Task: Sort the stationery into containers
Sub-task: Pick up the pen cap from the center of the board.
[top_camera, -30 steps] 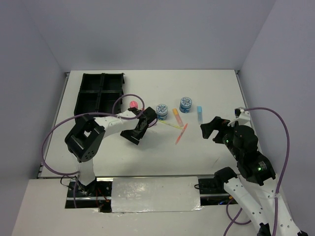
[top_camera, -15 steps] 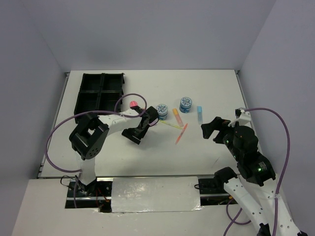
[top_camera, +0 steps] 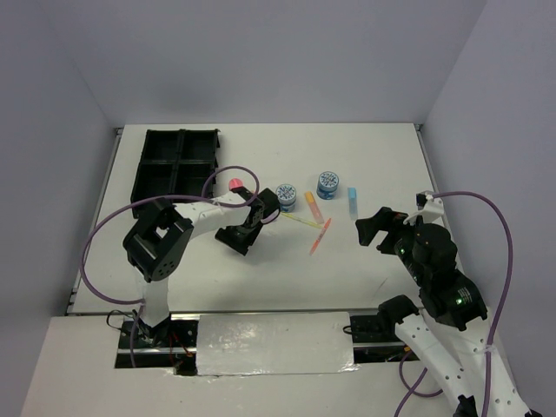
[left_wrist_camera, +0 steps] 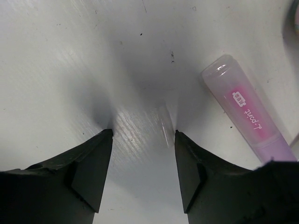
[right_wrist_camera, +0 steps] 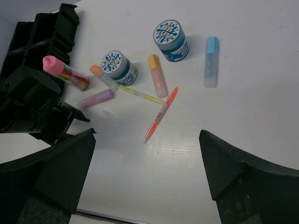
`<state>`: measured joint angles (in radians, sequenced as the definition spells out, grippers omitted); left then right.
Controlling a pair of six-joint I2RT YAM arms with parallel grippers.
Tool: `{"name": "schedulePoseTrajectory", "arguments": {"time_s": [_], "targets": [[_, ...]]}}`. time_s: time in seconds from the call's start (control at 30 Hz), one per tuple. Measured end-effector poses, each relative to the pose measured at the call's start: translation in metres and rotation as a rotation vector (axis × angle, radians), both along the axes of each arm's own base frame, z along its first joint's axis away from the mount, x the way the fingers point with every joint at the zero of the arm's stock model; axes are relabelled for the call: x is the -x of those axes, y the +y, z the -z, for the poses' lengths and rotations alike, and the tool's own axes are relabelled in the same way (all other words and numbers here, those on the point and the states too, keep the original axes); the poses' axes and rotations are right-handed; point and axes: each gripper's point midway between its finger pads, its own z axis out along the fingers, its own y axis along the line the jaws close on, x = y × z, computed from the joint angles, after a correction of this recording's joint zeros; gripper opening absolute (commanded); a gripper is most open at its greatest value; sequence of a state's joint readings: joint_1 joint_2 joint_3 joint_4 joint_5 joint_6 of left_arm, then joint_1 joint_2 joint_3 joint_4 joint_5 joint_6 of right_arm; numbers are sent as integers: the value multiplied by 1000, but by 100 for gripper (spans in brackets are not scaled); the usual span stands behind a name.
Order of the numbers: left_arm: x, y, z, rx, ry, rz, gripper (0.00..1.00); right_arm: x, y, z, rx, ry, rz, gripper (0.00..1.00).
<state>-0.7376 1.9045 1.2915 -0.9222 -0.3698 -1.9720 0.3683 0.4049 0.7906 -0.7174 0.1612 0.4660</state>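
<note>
My left gripper (left_wrist_camera: 142, 133) stands open with its tips on the white table and holds nothing. A small clear cap (left_wrist_camera: 164, 126) lies by its right finger. The pink marker (left_wrist_camera: 243, 109) lies just outside that finger. From above, the left gripper (top_camera: 263, 211) sits beside a blue-patterned tin (top_camera: 286, 195) and the pink-capped tube (top_camera: 234, 184). The second tin (top_camera: 328, 182), an orange marker (top_camera: 313, 206), a light-blue marker (top_camera: 353, 201), a yellow-green pen (top_camera: 300, 221) and an orange pen (top_camera: 321, 235) lie to the right. My right gripper (top_camera: 372, 228) hovers open and empty.
The black four-compartment tray (top_camera: 178, 165) stands at the far left, its corner (right_wrist_camera: 42, 37) also in the right wrist view. A purple cable (top_camera: 217, 178) loops over the left arm. Walls close in the table on three sides.
The left gripper's jaws have narrowed a little, and it has edged slightly toward the pink marker. The right arm has barely moved.
</note>
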Motion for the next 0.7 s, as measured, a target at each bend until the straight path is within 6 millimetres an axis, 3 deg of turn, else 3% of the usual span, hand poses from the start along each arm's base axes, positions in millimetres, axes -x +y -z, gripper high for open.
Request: {"name": "schedulePoseTrajectory", "arguments": {"time_s": [0.1, 0.3, 0.7], "targets": [[1, 1, 1, -2, 5, 0, 53, 0, 0, 0, 0, -1, 0, 100], [3, 5, 2, -12, 11, -2, 48, 1, -1, -2, -2, -8, 3, 100], [-1, 8, 2, -4, -12, -13, 52, 1, -2, -2, -2, -12, 10, 100]]}}
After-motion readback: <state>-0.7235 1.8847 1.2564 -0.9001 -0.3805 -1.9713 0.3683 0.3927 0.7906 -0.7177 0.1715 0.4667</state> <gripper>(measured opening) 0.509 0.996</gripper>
